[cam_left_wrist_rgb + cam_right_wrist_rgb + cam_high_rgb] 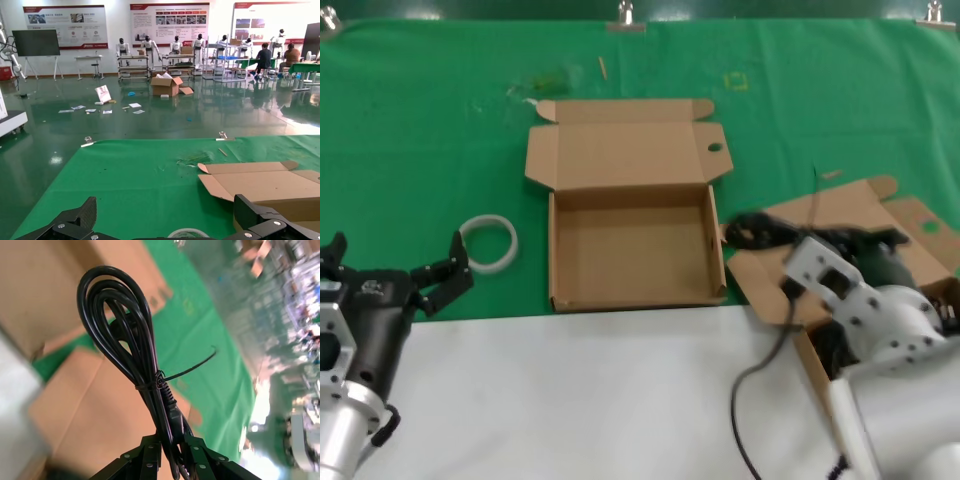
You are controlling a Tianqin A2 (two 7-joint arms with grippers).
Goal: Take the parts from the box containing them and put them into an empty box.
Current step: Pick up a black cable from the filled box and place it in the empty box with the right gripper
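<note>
The left gripper (395, 265) waits low at the table's near left with its fingers spread wide and nothing between them; the white ring (491, 243) lies just beyond its far fingertip. Further to its right sits the empty box (632, 250), lid folded back, nothing inside.

The right gripper (169, 452) is clamped on one bundled power cable (131, 347), lifted over the source box (865, 215), which lies under and behind it. The empty box is off to this gripper's left, near but apart.

The risk, as I judge it, is in the carry across. The grip is at one end, near the plug, so the long loop sticks out and could catch the empty box's near wall or right flap and shove the box. A trailing loop might also snag on the source box's flaps, or the cable may slip from the fingers
</note>
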